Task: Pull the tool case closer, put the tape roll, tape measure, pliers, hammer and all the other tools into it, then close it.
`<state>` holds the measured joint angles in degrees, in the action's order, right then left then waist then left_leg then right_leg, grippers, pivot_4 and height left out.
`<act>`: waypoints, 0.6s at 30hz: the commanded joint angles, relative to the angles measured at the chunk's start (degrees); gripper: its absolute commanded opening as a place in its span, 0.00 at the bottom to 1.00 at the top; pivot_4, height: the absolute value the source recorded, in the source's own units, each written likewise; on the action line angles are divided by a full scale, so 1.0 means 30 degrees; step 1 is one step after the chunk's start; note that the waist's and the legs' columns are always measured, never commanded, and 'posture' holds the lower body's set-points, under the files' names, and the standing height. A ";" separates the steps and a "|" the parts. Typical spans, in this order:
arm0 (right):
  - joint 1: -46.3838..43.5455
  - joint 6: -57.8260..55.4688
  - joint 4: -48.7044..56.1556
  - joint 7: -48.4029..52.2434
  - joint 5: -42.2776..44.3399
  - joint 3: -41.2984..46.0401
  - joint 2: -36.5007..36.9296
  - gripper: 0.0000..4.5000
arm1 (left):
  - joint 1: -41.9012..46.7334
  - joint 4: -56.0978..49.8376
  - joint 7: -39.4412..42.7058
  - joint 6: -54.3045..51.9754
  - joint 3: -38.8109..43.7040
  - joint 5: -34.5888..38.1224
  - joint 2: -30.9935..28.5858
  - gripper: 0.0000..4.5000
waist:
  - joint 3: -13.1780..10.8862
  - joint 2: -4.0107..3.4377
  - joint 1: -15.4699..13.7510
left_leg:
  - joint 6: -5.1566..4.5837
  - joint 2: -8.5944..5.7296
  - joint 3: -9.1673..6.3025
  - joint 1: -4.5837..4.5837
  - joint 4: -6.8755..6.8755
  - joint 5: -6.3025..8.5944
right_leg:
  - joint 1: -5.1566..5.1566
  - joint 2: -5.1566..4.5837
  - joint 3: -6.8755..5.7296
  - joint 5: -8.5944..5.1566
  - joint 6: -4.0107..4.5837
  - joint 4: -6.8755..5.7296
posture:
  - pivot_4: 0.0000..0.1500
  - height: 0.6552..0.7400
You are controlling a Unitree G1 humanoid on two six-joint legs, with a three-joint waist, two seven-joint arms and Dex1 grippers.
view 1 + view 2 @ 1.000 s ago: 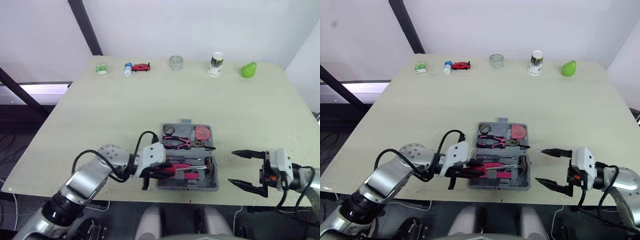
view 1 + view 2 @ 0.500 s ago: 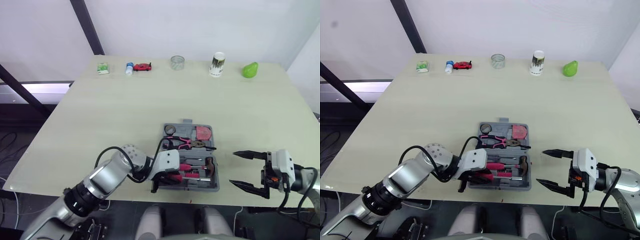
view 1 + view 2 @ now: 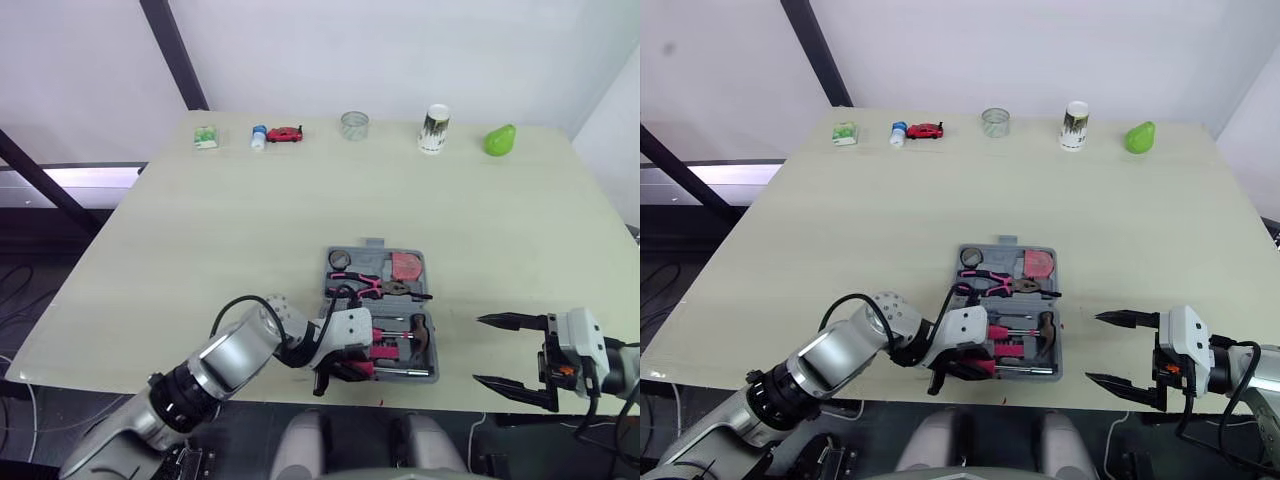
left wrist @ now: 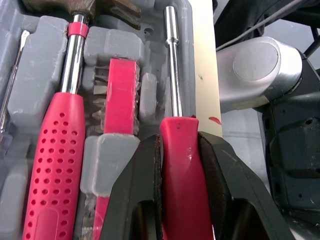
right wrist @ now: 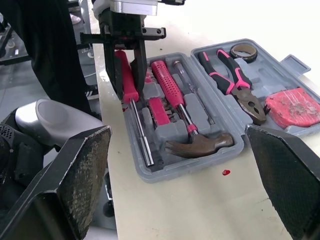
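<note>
On a pale, matt table (image 3: 250,230) before a white wall (image 3: 400,50): grey moulded-plastic tool case (image 5: 170,172) lying open near the front edge, 2 halves flat. Already bedded in it: hammer (image 5: 187,120), pliers (image 5: 232,80), tape roll (image 5: 243,50), red tape measure (image 5: 292,107). Left gripper (image 4: 179,142) clamped on the glossy red handle of a screwdriver (image 4: 174,95), slim steel shaft along the frontmost groove, just beside the red bit block (image 4: 122,95). Right gripper (image 3: 478,350) spread wide, well to the right of the case, touching nothing.

Probably the seating step. Keep the shaft in line with the groove, lower the handle flat into its recess, press lightly until snug, and only then part the fingers (image 4: 137,185). Avoid twisting: smooth hard plastic likely to slip, and a round handle apt to roll out of a shallow moulding. Afterwards, lift straight out, clear of the hammer's perforated grip next door.
</note>
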<state>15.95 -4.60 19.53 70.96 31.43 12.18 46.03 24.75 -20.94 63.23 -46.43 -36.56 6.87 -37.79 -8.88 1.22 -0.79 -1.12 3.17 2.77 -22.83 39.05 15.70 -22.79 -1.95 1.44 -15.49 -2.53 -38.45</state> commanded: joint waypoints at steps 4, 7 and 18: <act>-0.0147 0.0391 0.0287 0.0042 0.0023 0.0275 -0.0049 1.00 | 0.0582 0.0322 -0.0206 -0.0292 -0.0528 -0.0123 0.0598 0.14 | 0.0000 0.0000 -0.0012 | 0.0000 -0.0005 -0.0002 -0.0005 0.0007 0.0000 | 0.0002 -0.0002 0.0001 0.0001 -0.0002 0.0001 | 1.00 1.00; -0.0145 0.0407 0.0325 -0.0008 -0.0011 0.0315 -0.0082 1.00 | 0.0647 0.0318 -0.0156 -0.0320 -0.0734 -0.0027 0.0656 0.14 | 0.0000 0.0000 -0.0008 | 0.0000 -0.0005 -0.0004 -0.0006 0.0009 0.0000 | 0.0002 -0.0001 0.0001 0.0001 -0.0002 0.0000 | 1.00 1.00; -0.0141 0.0557 0.0344 -0.0213 -0.0224 0.0115 -0.0385 1.00 | 0.0908 0.0732 -0.0211 0.0165 -0.0952 -0.0230 0.0741 0.25 | 0.0001 -0.0001 -0.0018 | 0.0000 -0.0005 -0.0004 -0.0007 0.0011 0.0000 | 0.0003 -0.0002 0.0001 0.0001 -0.0002 0.0000 | 1.00 1.00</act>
<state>15.67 -3.64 19.49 70.53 30.50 11.95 44.99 26.99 -18.49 62.41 -46.90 -38.27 6.79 -35.83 -8.88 1.22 -0.85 -1.12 3.16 2.75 -22.85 39.09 15.70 -22.78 -1.96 1.44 -15.49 -2.53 -38.45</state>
